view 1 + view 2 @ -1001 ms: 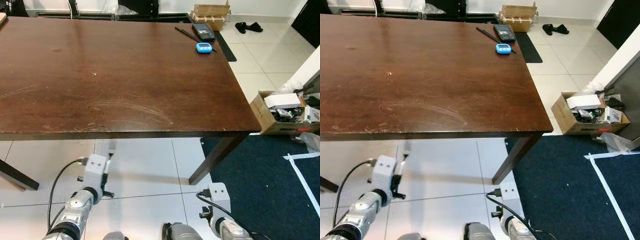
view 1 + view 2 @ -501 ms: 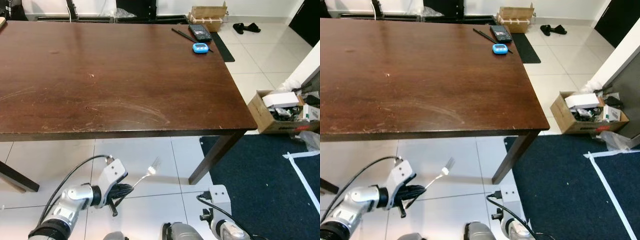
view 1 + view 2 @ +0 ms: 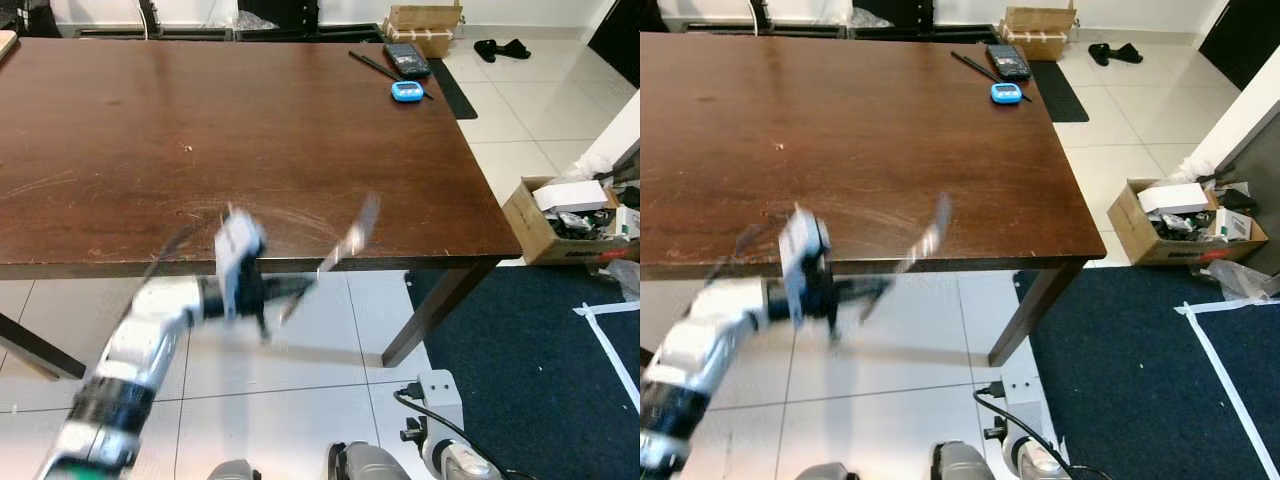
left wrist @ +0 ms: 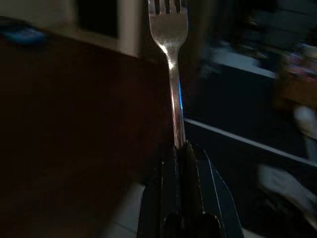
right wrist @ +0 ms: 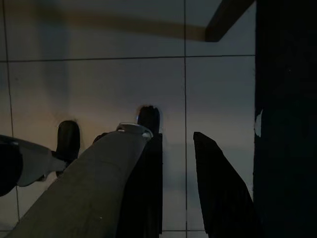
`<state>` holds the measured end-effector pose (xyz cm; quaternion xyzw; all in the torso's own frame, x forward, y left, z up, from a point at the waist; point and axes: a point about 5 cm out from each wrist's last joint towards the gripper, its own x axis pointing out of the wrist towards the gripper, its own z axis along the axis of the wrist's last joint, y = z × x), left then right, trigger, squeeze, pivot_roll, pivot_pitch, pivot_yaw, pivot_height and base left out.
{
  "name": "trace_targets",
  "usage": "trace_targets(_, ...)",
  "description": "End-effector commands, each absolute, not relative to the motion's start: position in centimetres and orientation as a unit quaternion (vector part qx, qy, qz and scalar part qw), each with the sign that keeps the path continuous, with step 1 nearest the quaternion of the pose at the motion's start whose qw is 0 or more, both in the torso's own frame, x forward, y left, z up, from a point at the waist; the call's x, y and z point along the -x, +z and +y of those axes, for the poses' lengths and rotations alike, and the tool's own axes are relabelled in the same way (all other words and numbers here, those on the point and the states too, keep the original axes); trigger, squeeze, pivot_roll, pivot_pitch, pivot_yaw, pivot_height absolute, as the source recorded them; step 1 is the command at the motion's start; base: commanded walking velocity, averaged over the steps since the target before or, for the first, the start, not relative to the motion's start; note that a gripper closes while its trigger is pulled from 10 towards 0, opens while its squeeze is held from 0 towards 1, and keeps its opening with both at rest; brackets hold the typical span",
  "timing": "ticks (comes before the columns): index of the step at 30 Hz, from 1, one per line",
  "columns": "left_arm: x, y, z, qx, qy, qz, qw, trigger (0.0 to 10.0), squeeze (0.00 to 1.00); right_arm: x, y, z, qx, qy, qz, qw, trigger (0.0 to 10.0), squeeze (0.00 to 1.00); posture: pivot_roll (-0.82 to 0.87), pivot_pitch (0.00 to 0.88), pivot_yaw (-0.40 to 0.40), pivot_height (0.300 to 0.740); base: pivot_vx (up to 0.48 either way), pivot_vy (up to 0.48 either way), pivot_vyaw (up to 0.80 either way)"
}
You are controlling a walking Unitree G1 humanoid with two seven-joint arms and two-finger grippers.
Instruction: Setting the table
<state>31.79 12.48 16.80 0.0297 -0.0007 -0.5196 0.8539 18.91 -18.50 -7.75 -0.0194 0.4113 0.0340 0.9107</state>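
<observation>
at table (image 3: 120, 140) edge, left hand (image 3: 290, 292) gripping blurred silver fork (image 3: 345, 245)

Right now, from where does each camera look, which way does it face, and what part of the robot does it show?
Left eye view: on the head, looking forward and down at the table; shows the blurred left arm raising a fork.
Right eye view: same scene, same arm and fork.
Left wrist view: looks along the left hand, shut on the fork.
Right wrist view: hangs low, facing the tiled floor; shows the open right hand.
Shared: both eyes and the left wrist see the fork.
</observation>
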Motion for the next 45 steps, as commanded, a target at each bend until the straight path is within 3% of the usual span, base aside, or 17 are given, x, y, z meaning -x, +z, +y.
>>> trace_targets(1, -33.3, 17.4, 13.1, -0.022, -0.458, 0.009, 0.888, 10.0, 0.00, -18.4, -8.0, -18.7, 0.015, 0.028, 0.419, 0.908, 10.0, 0.00, 0.08, 0.077, 0.010, 0.740, 0.000, 0.000, 0.00)
trace_targets(6, -36.1, 18.9, 14.1, -0.035, -0.362, 0.029, 0.931, 10.0, 0.00, -18.4, -8.0, -18.7, 0.015, 0.028, 0.419, 0.907, 10.0, 0.00, 0.08, 0.078, 0.010, 0.740, 0.000, 0.000, 0.00)
trace_targets(8, -37.8, 19.4, 15.3, -0.076, -0.281, 0.058, 0.955, 10.0, 0.00, -18.3, -8.0, -18.7, 0.015, 0.029, 0.420, 0.907, 10.0, 0.00, 0.08, 0.077, 0.007, 0.740, 0.000, 0.000, 0.00)
trace_targets(19, -40.5, 18.9, 19.2, -0.137, -0.065, 0.189, 0.970, 10.0, 0.00, -18.4, -8.0, -18.7, 0.012, 0.023, 0.418, 0.908, 10.0, 0.00, 0.07, 0.088, 0.019, 0.740, 0.000, 0.000, 0.00)
trace_targets(23, -40.4, 17.8, 19.3, -0.071, -0.039, 0.227, 0.971, 10.0, 0.00, -18.3, -8.0, -18.7, 0.011, 0.024, 0.418, 0.908, 10.0, 0.00, 0.07, 0.096, 0.017, 0.740, 0.000, 0.000, 0.00)
trace_targets(32, -40.2, 16.2, 18.7, -0.015, -0.012, 0.252, 0.967, 10.0, 0.00, -18.4, -8.0, -18.9, 0.014, 0.023, 0.418, 0.908, 10.0, 0.00, 0.07, 0.115, 0.011, 0.740, 0.000, 0.000, 0.00)
trace_targets(45, -40.1, 15.6, 18.7, -0.018, -0.001, 0.261, 0.965, 10.0, 0.00, -18.4, -7.9, -19.2, 0.013, 0.021, 0.418, 0.908, 10.0, 0.00, 0.06, 0.124, 0.008, 0.740, 0.000, 0.000, 0.00)
